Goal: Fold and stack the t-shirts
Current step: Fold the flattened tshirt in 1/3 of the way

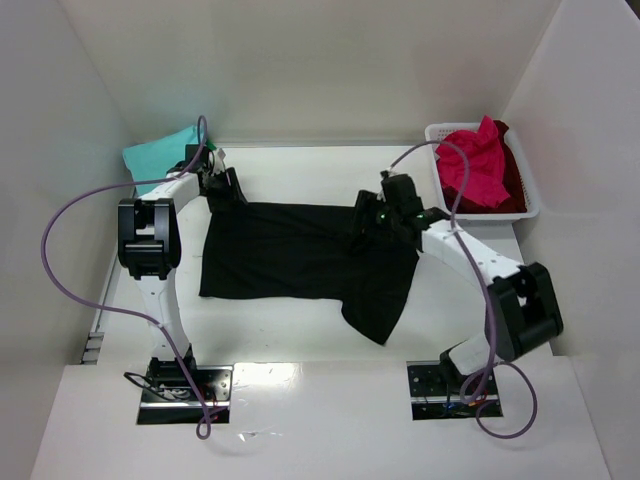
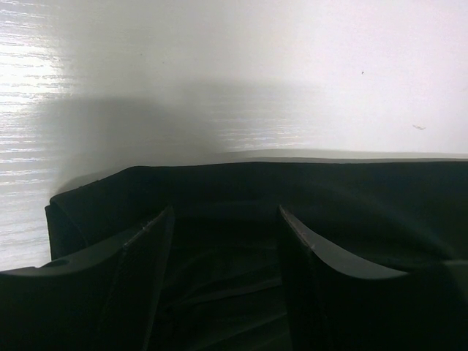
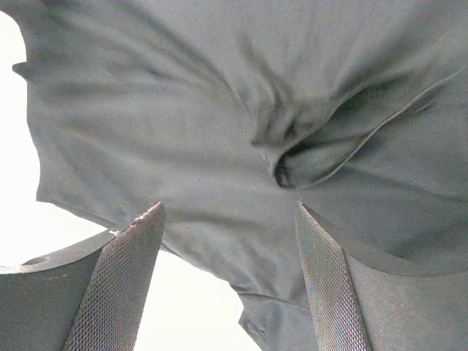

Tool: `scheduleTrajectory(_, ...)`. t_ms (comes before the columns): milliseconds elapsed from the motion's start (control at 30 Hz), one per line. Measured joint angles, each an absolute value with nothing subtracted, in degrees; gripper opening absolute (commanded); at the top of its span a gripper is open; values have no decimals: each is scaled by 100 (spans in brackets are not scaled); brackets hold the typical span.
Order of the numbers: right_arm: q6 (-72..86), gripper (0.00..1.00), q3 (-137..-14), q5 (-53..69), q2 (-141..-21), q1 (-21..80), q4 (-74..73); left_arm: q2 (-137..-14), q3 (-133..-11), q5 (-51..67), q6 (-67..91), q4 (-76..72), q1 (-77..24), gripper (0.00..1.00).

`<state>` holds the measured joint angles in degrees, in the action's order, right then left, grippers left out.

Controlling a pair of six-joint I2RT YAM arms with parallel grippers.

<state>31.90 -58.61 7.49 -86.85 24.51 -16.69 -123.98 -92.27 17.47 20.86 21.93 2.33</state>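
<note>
A black t-shirt (image 1: 290, 255) lies spread across the middle of the table, its right part bunched and hanging toward the front. My left gripper (image 1: 222, 188) is at its far left corner; in the left wrist view it (image 2: 226, 208) stands open low over the black cloth (image 2: 351, 197). My right gripper (image 1: 385, 215) is over the shirt's far right part, open, with wrinkled cloth (image 3: 292, 146) just beyond its fingertips (image 3: 229, 206). A teal t-shirt (image 1: 160, 152) lies folded at the back left. A pink-red t-shirt (image 1: 470, 165) sits crumpled on a dark red one (image 1: 512, 192).
A white lattice basket (image 1: 532, 200) at the back right holds the pink-red and dark red shirts. White walls close in the table on three sides. Purple cables loop from both arms. Bare white table (image 1: 290, 325) shows in front of the black shirt.
</note>
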Motion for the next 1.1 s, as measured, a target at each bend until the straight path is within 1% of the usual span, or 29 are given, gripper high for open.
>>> scheduleTrajectory(67, 3188, 76, -5937, 587, -8324, 2145, -1664, -12398, -9227, 1747, 2086, 2193, 233, 66)
scheduleTrajectory(133, 3162, 74, -6001, 395, -8261, 1918, -1675, -12396, -9227, 1747, 2086, 2193, 233, 66)
scheduleTrajectory(200, 3055, 71, -6047, 139, -8307, 1682, -1682, -12385, -9227, 1743, 2084, 2206, 233, 66)
scheduleTrajectory(233, 2985, 65, -6049, -8, -8366, 1603, -1691, -12383, -9227, 1743, 2084, 2209, 233, 66)
scheduleTrajectory(300, 2871, 61, -6049, -246, -8510, 1549, -1754, -12379, -9227, 1745, 2082, 2224, 233, 66)
scheduleTrajectory(400, 2733, 61, -6049, -541, -8986, 1549, -1778, -12366, -9212, 1747, 2073, 2235, 233, 66)
scheduleTrajectory(467, 2694, 65, -6049, -602, -9198, 1549, -1782, -12355, -9192, 1752, 2047, 2233, 233, 66)
scheduleTrajectory(667, 2576, 65, -6163, -598, -9701, 1549, -1778, -12322, -9150, 1767, 1957, 2235, 233, 66)
scheduleTrajectory(733, 2539, 62, -6357, -567, -9843, 1549, -1763, -12322, -9150, 1767, 1957, 2235, 233, 66)
scheduleTrajectory(900, 2456, 62, -6563, -521, -10018, 1549, -1726, -12322, -9150, 1767, 1946, 2233, 233, 66)
scheduleTrajectory(1000, 2425, 49, -6569, -484, -10119, 1549, -1717, -12322, -9150, 1767, 1940, 2233, 233, 66)
scheduleTrajectory(1033, 2427, 49, -6569, -460, -10141, 1549, -1715, -12322, -9150, 1767, 1940, 2233, 233, 66)
scheduleTrajectory(1067, 2434, 42, -6569, -434, -10167, 1549, -1717, -12322, -9150, 1767, 1940, 2233, 233, 66)
scheduleTrajectory(1100, 2427, 39, -6569, -410, -10189, 1549, -1717, -12322, -9150, 1767, 1940, 2233, 233, 66)
